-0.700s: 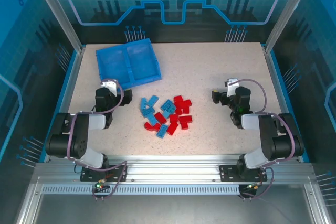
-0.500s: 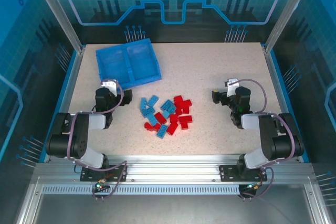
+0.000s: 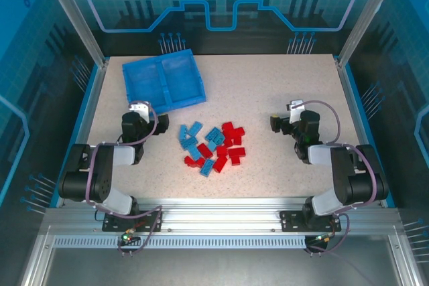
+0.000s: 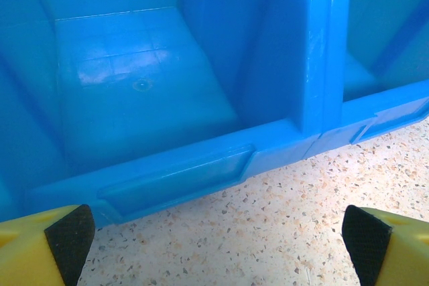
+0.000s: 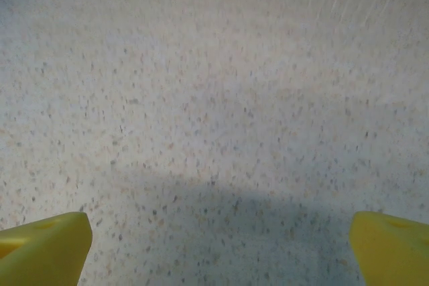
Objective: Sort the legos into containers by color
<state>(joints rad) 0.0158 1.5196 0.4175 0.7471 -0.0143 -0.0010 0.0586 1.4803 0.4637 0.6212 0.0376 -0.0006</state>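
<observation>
Tabletop of pale beige flecked with dark and orange specks, matte and flat, is edged in blue. Slanting aluminium posts and see-through panels lit blue close it in, with a gear emblem at the back. A ribbed aluminium rail runs along the near edge and carries the 2 black arms.

The tray sits at the far left of the table, turned a little off square. It is glossy blue plastic, shallow and square, and a raised divider splits it into 2 compartments. In the left wrist view its near wall stands just beyond the fingertips, smooth and shiny, with a faint grid moulded into the floor.

The bricks lie in 1 loose heap near the middle of the table, between the arms and well apart from the tray. They are small, hard rectangular blocks. The light blue bricks lie mostly on the left and the red bricks mostly on the right, and some touch or overlap.

The left gripper sits low over the table facing the tray. Its yellow fingers with black pads are spread wide, with speckled table between them and the tray's near wall just beyond. The right gripper hangs over bare table to the right of the heap, its yellow fingers likewise wide apart.
</observation>
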